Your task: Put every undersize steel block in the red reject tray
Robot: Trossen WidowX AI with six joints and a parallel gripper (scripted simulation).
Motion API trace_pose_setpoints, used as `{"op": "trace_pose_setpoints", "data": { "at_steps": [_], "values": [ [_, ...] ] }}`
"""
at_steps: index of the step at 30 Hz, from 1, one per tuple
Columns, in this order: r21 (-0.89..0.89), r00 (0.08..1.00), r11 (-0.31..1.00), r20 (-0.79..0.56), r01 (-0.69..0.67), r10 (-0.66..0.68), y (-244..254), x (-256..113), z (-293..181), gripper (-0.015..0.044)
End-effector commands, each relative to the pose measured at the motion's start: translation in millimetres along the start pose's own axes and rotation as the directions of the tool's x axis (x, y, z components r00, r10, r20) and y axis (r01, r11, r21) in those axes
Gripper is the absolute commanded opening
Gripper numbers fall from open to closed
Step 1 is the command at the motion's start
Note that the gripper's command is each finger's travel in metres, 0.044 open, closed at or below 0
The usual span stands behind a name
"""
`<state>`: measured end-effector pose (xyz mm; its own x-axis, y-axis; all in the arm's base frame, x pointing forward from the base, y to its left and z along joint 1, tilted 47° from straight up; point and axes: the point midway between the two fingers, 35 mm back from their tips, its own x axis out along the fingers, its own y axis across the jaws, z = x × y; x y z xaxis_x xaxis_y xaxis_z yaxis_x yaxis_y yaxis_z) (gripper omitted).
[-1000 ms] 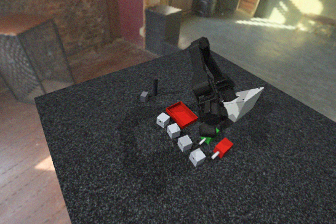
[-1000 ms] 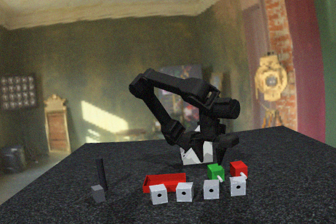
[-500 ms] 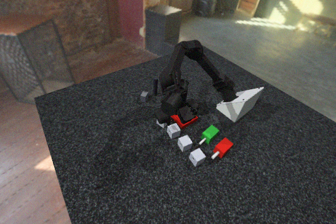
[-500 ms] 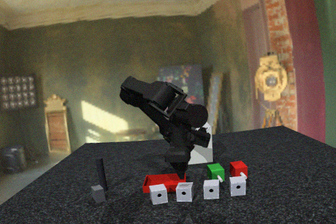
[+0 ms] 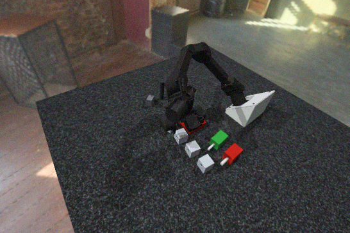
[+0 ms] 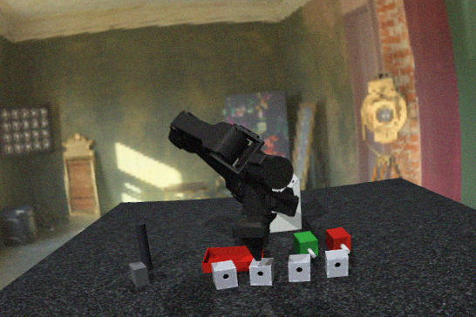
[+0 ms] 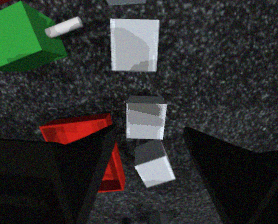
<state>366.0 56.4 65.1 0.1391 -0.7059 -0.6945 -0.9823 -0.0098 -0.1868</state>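
Four steel blocks (image 5: pixel 205 164) (image 6: pixel 336 264) (image 7: pixel 134 46) stand outside the red reject tray (image 5: pixel 200 127) (image 6: pixel 231 257) (image 7: pixel 84 131), sorting apparently unfinished; beside it, the gripper (image 6: pixel 258 259) (image 7: pixel 150 129), wide open, holds nothing.

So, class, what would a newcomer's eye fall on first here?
The black arm, arched over the dark table. Next, the green gauge and red gauge, side by side near the row of steel blocks. The red tray lies partly under the arm.
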Motion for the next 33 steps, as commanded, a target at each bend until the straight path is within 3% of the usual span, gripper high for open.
{"op": "trace_pose_setpoints", "data": {
  "at_steps": [1, 33],
  "values": [
    [-0.009, 1.0, 1.0, -0.005, 0.001, -0.001, 1.0, 6.6, 0.6, 0.0325],
    [-0.008, 1.0, 1.0, -0.009, 0.002, -0.002, 3.2, 59.0, -2.1, 0.0325]
  ]
}}
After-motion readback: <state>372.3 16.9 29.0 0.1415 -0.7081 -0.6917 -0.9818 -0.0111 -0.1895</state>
